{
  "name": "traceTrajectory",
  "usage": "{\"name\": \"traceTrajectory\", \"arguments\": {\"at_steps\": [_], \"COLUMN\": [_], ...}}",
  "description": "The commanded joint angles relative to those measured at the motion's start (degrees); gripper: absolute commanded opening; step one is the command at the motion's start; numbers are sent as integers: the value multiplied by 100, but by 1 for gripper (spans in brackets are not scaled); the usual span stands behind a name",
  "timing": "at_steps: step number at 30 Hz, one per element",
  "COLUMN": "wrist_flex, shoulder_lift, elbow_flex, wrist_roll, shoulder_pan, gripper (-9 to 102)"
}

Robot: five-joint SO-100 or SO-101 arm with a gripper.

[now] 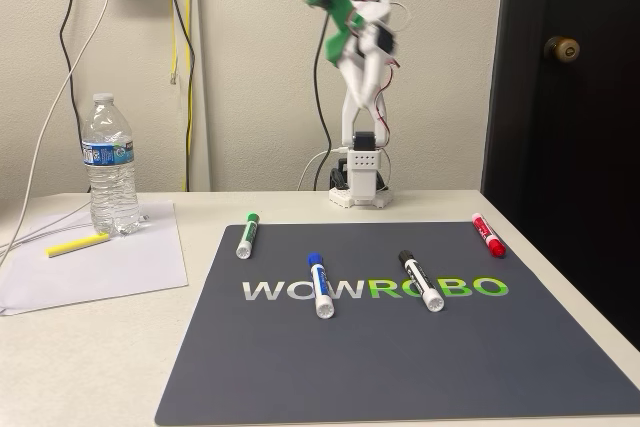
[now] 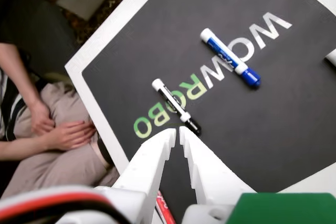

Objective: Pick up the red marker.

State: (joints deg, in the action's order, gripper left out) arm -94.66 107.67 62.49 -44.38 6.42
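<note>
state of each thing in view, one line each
gripper: nearly shut, empty, raised above the mat
red marker: capped, lying flat at the mat's right edge
black marker: capped, lying flat
blue marker: capped, lying flat
green marker: capped, lying flat
water bottle: upright, capped

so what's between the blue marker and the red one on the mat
The black marker lies between the blue marker and the red marker in the fixed view; the rest of that stretch is bare mat.
</note>
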Motion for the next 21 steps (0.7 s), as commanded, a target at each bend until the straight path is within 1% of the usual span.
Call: {"name": "traceTrajectory", "arguments": {"at_steps": [1,5,10,21], "wrist_flex": [-281,-545,-545,-545], "shoulder_lift": [-167,-519,-1020,-1819], "elbow_flex": [-202,-202,-44,167], "wrist_roll": [62,255,791,738], "shoulder_pan": [650,1213,1828,3138], "gripper": [0,0,0,0]}}
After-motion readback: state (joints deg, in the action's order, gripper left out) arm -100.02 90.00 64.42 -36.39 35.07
